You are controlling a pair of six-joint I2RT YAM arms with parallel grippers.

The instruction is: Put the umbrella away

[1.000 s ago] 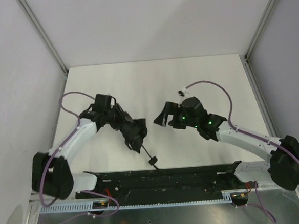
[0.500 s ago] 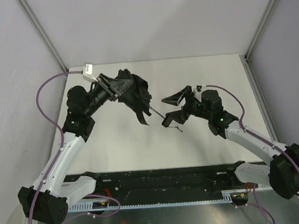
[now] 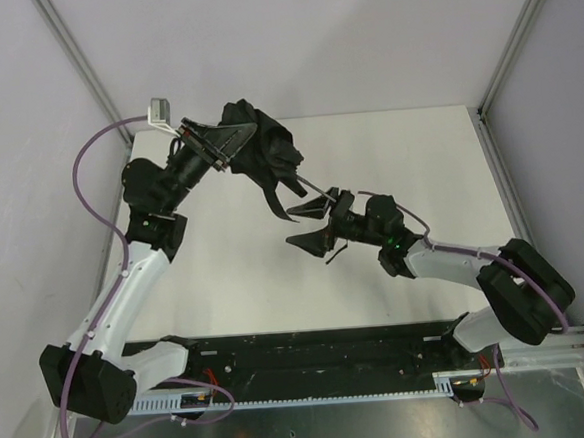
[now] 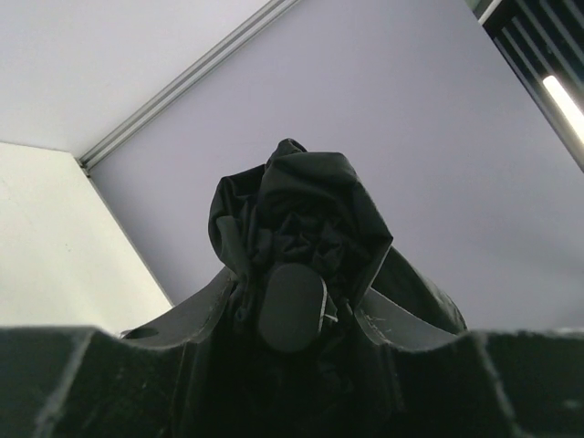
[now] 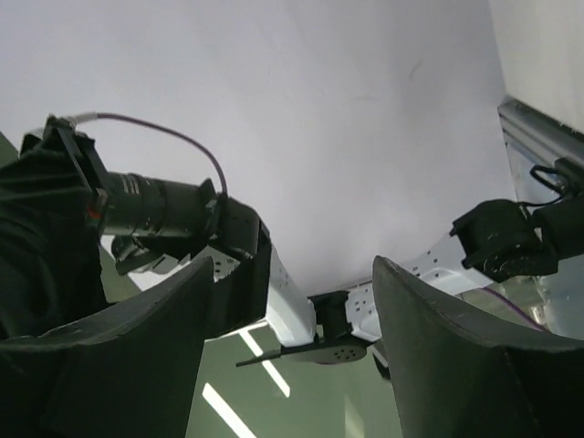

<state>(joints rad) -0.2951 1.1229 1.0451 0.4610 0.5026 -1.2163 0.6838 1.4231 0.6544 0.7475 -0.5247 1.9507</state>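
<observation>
the left gripper clamps the bunched black folding umbrella, raised over the tabletop's middle, a little left of centre. the right gripper, jaws wide and empty, hovers just beside its hanging fabric.

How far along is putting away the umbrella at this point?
Done: little; the black fabric folding umbrella looks collapsed but its cloth hangs loose and bunched. In hand: the left gripper holds it raised over the white table, the right gripper open beside its dangling lower end. Left: wrapping the cloth, fastening it and stowing it.
</observation>
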